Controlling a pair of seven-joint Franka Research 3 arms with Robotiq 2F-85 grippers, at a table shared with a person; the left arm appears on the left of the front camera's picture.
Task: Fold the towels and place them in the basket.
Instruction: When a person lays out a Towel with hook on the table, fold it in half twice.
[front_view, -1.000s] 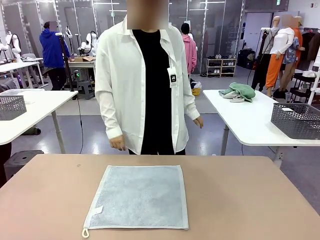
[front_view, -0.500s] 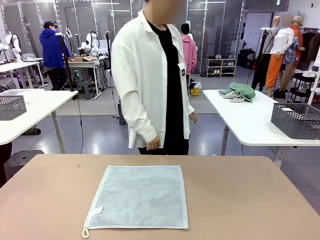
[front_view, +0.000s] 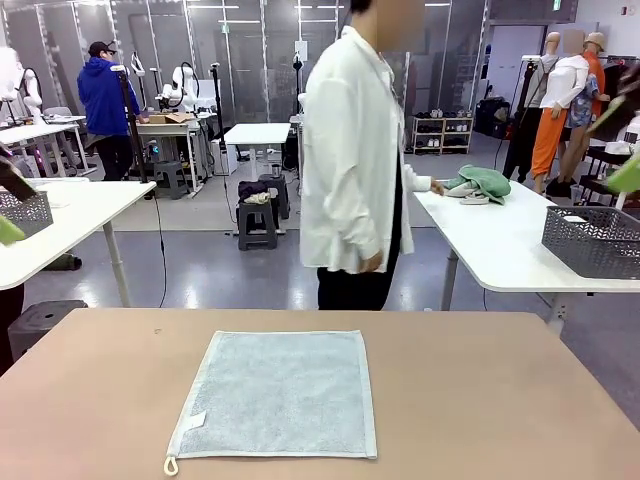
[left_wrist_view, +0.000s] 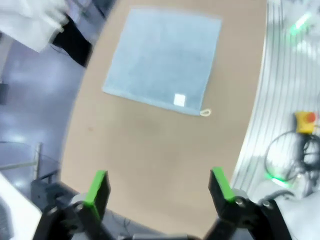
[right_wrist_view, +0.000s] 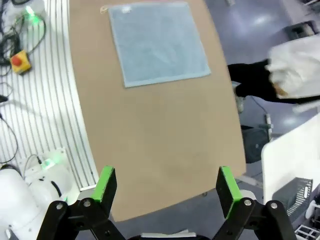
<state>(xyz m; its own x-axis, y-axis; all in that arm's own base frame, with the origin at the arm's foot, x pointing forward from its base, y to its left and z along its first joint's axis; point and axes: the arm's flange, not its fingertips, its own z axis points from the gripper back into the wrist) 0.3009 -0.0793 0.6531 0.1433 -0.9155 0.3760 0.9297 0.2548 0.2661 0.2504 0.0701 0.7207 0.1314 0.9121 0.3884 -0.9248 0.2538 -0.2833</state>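
Front view: the towel (front_view: 275, 393) lies flat, lower centre of the surface (front_view: 480, 380). Your left fingers (left_wrist_view: 97, 189) and right fingers (right_wrist_view: 106, 184) hang wide open, empty. Grab too shallow and the hem may slip.

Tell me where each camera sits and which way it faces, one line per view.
Front: fixed on the robot's side, facing across the table at the person; blurred green pads at both edges.
Left wrist: high over the table's left, looking down; open left gripper at bottom.
Right wrist: high over the right, looking down; open right gripper at bottom.
Shared: all show the flat towel.
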